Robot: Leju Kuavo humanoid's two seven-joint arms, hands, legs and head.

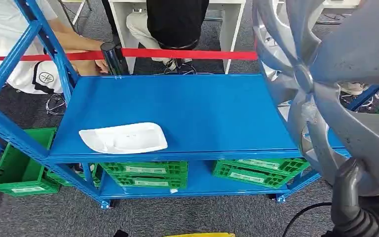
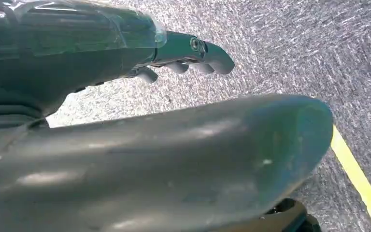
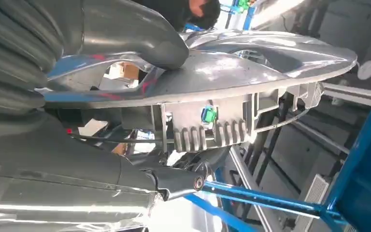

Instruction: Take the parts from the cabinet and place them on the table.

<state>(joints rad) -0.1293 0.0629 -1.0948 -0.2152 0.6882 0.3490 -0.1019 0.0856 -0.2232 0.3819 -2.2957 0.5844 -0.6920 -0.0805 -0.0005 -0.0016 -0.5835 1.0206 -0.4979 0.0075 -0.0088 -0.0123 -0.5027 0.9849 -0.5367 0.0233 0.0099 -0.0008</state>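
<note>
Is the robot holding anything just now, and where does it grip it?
Its right hand holds a silver wheel cover by the rim. The left hand holds nothing.

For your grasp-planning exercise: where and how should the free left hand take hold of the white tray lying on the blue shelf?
Grip the white tray by its front rim, coming from the robot's side. It lies flat near the blue shelf's front edge, so that rim is nearest; probably thin enough to pinch.

Head view is looking forward and down from high onto the blue shelf rack [image 1: 177,116]. Left wrist view is sitting close behind the left hand [image 2: 193,53], facing grey carpet [image 2: 294,43]. Right wrist view is pressing close to the right hand [image 3: 125,34], sharing the silver wheel cover [image 3: 251,63] with the head view.
</note>
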